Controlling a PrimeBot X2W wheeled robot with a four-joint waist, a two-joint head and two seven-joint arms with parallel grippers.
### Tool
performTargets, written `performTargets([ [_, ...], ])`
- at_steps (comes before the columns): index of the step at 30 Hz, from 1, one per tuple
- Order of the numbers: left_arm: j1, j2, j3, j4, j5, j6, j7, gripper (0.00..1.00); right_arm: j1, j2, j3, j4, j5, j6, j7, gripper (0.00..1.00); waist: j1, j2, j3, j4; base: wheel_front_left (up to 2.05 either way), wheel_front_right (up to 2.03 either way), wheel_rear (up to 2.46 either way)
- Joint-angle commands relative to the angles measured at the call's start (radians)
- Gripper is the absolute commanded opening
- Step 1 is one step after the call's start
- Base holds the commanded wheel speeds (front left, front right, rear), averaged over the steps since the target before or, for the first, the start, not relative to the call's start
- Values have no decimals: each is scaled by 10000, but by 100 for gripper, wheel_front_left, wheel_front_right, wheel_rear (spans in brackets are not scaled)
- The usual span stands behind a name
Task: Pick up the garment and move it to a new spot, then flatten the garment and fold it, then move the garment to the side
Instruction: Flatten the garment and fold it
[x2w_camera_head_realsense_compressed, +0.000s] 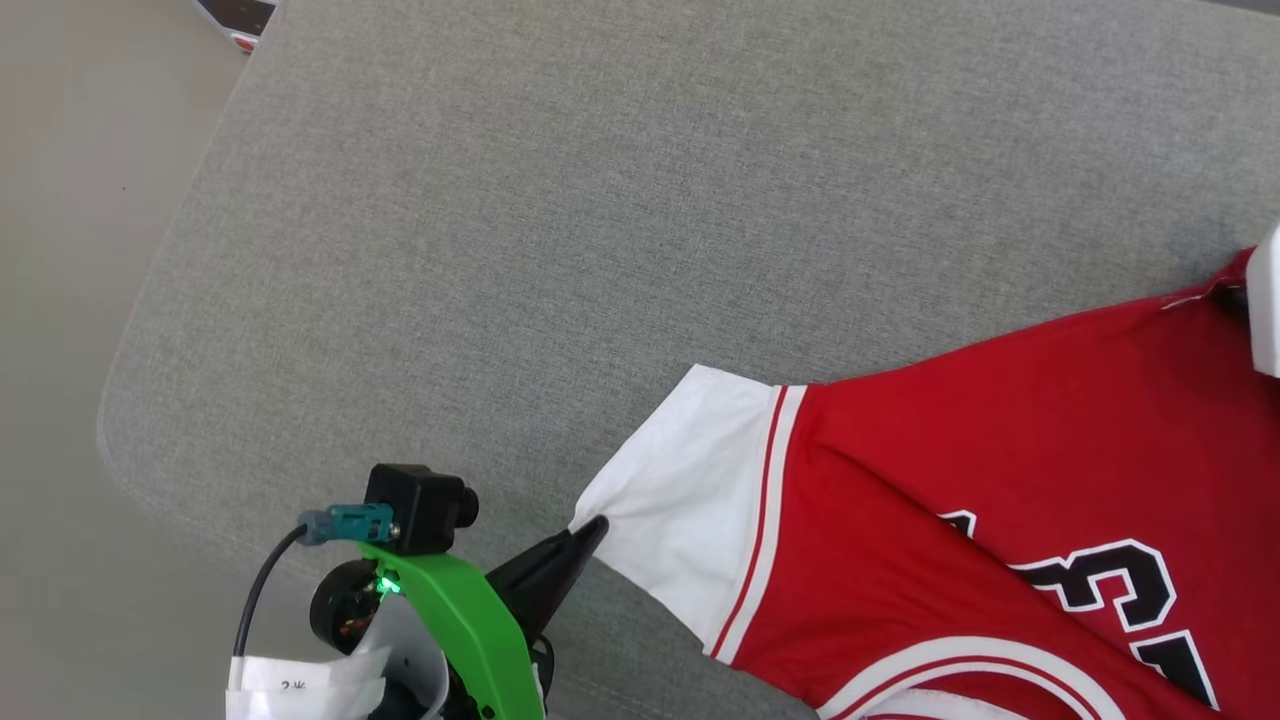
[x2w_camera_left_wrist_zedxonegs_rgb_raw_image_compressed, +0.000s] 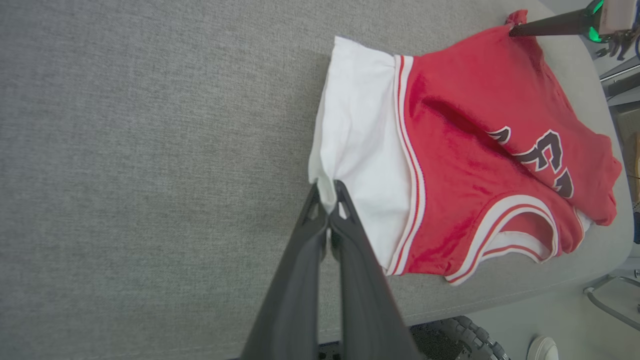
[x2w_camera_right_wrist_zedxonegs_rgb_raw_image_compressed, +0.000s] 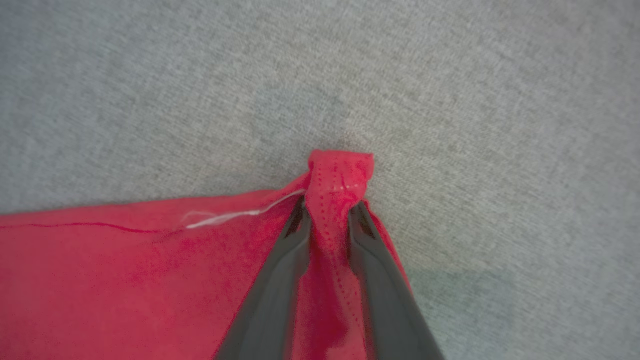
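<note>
Closest to me is my left gripper (x2w_camera_head_realsense_compressed: 598, 524), low at the near left. Its two dark fingers are pressed together on the outer corner of the white sleeve (x2w_camera_head_realsense_compressed: 680, 500), with a small fold of cloth nipped between the tips. My right gripper (x2w_camera_right_wrist_zedxonegs_rgb_raw_image_compressed: 330, 210) is at the far right of the garment (x2w_camera_head_realsense_compressed: 1000, 450). There its fingers pinch a bunched hem corner (x2w_camera_right_wrist_zedxonegs_rgb_raw_image_compressed: 340, 170), with the red cloth squeezed narrow between them and a loose white thread trailing beside.

The garment lies on the grey cushion (x2w_camera_head_realsense_compressed: 600, 200), over its near right part, and the far and left stretches are bare. I judge I am at the flattening step, holding one corner in each gripper, ready to draw the cloth taut. I cannot tell whether the move to a new spot is done. The folding and the move to the side are not yet done.

It is far from flat. A long diagonal crease runs across the red body and one layer laps over another. The black white-edged numerals show only in part. The striped neckline curves at the near edge, and the sleeve has red-and-white trim where it meets the body.
</note>
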Motion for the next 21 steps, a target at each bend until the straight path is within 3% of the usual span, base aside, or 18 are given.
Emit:
performTargets([
  [1, -221, -46, 3, 64, 60, -36, -13, 0, 301, 200, 204, 261, 140, -7, -169, 0, 0, 0, -80, -44, 0, 0, 0],
  [21, -648, 270, 1108, 69, 479, 829, -786, 0, -370, 192, 681, 840, 1365, -7, -4165, 0, 0, 0, -2176, -1455, 0, 0, 0],
])
